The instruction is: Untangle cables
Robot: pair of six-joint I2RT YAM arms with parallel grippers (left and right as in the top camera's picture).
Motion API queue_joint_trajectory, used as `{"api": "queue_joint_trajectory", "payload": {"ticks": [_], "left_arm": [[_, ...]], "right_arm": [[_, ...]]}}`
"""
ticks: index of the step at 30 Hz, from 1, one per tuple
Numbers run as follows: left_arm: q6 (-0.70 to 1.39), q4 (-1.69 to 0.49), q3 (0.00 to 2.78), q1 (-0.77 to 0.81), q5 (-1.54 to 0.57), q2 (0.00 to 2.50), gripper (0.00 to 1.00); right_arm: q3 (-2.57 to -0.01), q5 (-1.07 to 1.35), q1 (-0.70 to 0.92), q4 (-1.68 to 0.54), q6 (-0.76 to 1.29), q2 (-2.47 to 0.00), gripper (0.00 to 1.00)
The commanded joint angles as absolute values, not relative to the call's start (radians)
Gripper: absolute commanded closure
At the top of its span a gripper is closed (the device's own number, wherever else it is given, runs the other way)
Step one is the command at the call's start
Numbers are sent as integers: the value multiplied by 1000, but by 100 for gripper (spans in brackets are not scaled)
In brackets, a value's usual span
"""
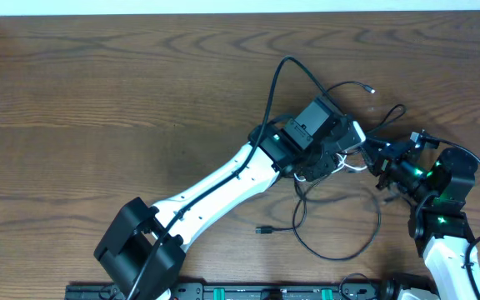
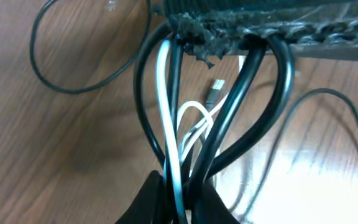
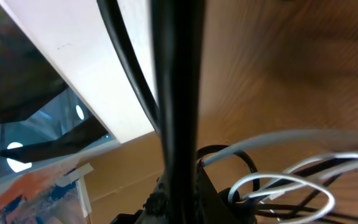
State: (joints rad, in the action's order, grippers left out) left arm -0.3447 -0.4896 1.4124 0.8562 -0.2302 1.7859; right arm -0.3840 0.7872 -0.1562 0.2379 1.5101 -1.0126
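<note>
table [image 1: 98, 100]: wood work surface. left arm [image 1: 223, 179]: stretched across toward right arm [image 1: 448, 183], so both meet at tangle. cables [image 2: 225, 124]: bunched between grippers, slack loop lying on table below. left gripper [image 2: 180, 196]: closed, pinching black and white strands. right gripper [image 1: 383, 157]: closed on black cords; opposed holds likely for pulling apart. plug end [image 1: 264, 230]: free on table.
</note>
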Motion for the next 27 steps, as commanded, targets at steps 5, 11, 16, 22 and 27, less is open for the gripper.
{"api": "queue_joint_trajectory", "payload": {"ticks": [5,11,16,22,27], "left_arm": [[-343,-476,1411,847,-132,1771,92],[-342,-451,1411,847,-24,1771,92],[-342,-440,1411,847,-25,1771,92],[-342,-431,1411,847,-25,1771,92],[-342,-431,1411,847,-25,1771,92]], "right_arm": [[-392,789,-168,224,1443,-1008,99],[-392,592,-176,-35,1277,-1008,99],[-392,403,-176,-208,1198,-1008,99],[-392,343,-176,-250,1196,-1008,99],[-392,375,-176,-250,1196,-1008,95]]}}
